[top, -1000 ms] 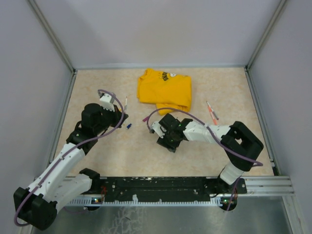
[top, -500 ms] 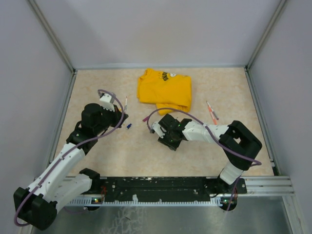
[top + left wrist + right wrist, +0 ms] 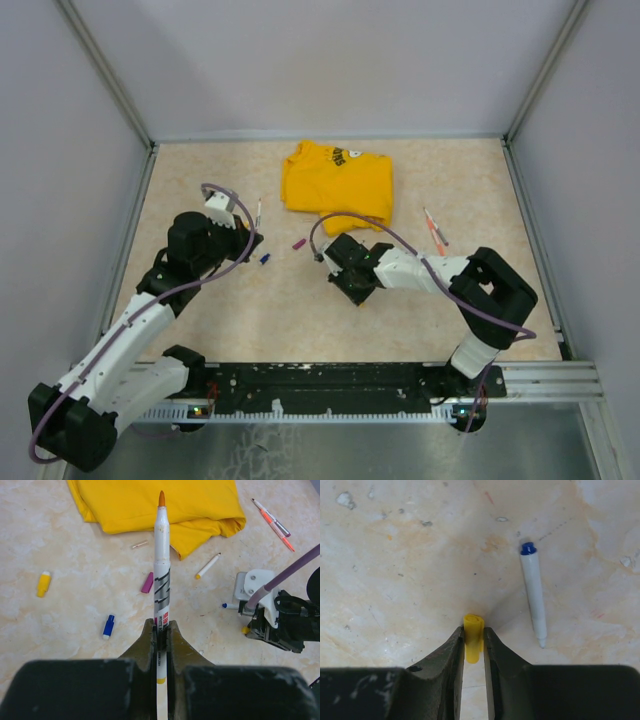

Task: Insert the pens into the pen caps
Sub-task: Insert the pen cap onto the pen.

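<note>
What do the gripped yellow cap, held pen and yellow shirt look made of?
The yellow cap looks like smooth opaque plastic, evenly moulded. The pen has a glossy white plastic barrel with print; its orange tip is probably felt. The shirt is soft matte fabric, folded and creased.
</note>
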### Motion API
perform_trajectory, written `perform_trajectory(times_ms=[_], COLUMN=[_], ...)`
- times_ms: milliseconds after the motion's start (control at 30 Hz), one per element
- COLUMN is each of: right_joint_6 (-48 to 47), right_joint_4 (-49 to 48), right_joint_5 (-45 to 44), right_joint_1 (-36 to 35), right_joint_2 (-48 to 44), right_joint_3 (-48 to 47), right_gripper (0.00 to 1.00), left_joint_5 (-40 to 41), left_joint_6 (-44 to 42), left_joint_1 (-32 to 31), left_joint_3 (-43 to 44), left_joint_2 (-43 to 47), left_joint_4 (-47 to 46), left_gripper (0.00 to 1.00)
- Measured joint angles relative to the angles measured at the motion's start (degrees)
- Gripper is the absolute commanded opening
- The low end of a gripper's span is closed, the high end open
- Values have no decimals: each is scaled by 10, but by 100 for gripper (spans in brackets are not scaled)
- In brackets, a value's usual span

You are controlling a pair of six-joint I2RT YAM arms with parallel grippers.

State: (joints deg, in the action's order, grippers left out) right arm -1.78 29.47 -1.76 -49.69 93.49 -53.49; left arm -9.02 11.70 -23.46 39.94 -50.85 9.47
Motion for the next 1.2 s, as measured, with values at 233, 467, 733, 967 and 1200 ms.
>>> perform_trajectory(times_ms=[233, 467, 733, 967, 1200], right_joint_6=[156, 276, 316, 312, 300], right_joint_4=[28, 40, 45, 44, 45], right_joint_5=[-71, -101, -113, -109, -99], right_joint_1=[0, 0, 0, 0, 1], right_joint_2=[-1, -1, -1, 1, 9], right_joint_3=[-3, -3, -3, -3, -11], right_gripper=[21, 24, 30, 28, 17], left_joint_5=[0, 0, 0, 0, 0], left_joint_6=[0, 0, 0, 0, 0], left_joint_1=[0, 0, 0, 0, 0], left_joint_3=[0, 0, 0, 0, 0], left_joint_2=[-2, -6, -7, -7, -8], left_joint_4=[0, 0, 0, 0, 0], left_gripper=[0, 0, 0, 0, 0])
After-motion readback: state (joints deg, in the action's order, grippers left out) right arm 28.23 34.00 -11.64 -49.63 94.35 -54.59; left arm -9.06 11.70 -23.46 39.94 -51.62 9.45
